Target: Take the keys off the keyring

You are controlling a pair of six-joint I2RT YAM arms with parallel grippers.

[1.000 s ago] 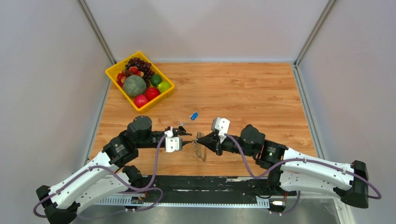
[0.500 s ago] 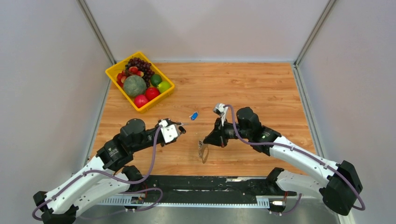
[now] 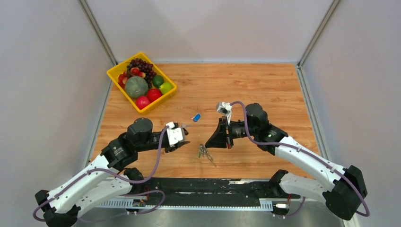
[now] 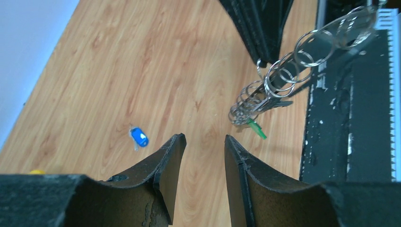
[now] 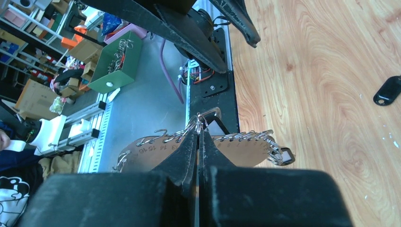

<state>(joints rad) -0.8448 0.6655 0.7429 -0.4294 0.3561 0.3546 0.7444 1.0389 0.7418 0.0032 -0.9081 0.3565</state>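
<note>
My right gripper is shut on the keyring, a brownish numbered holder edged with several small silver rings. From above, the bunch hangs under that gripper, well above the table. A green tag dangles at the lower end of the rings. My left gripper is open and holds nothing. It sits just left of the bunch, apart from it. One key with a blue head lies loose on the wood.
A yellow basket of fruit stands at the back left. A black tag lies on the wood. The arms' black base rail runs along the near edge, close to the hanging bunch.
The left gripper opened, drew away from the keyring, then came back near it. The right arm turned its gripper almost in place, so the bunch still hangs about where it did.
</note>
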